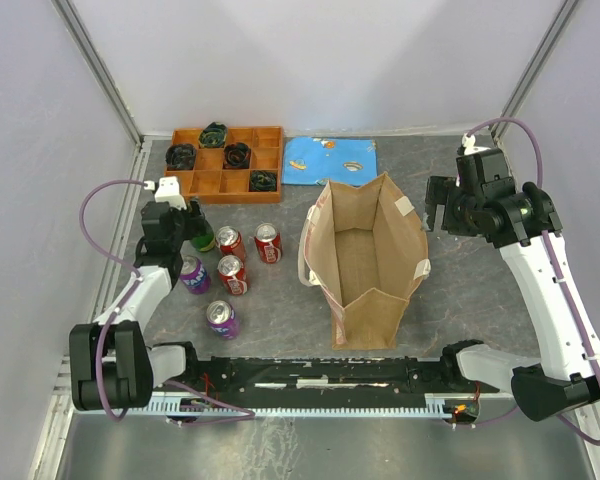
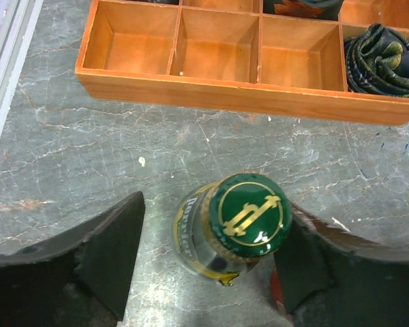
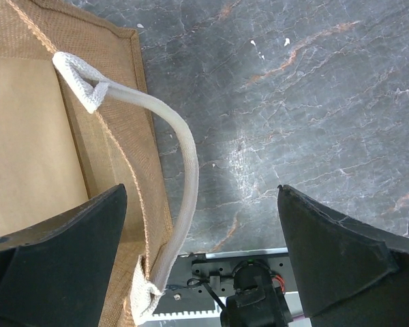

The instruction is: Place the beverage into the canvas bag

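The beverage is a green glass bottle (image 2: 249,218) with a green and gold cap, standing upright on the table (image 1: 202,236). My left gripper (image 2: 215,204) is lowered round its neck, open. The right finger sits against the cap and the left finger (image 2: 116,238) stands apart from the glass. The tan canvas bag (image 1: 365,290) stands open in the middle of the table with nothing visible inside. My right gripper (image 1: 435,205) hovers open beside the bag's right wall. In the right wrist view its fingers straddle the bag's rim (image 3: 140,170) and an off-white strap handle (image 3: 184,150).
Three red cans (image 1: 232,274) and two purple cans (image 1: 221,318) stand close to the bottle's right and front. An orange compartment tray (image 1: 230,130) holding dark rolled cloths lies at the back left, and a blue cloth (image 1: 330,160) lies behind the bag.
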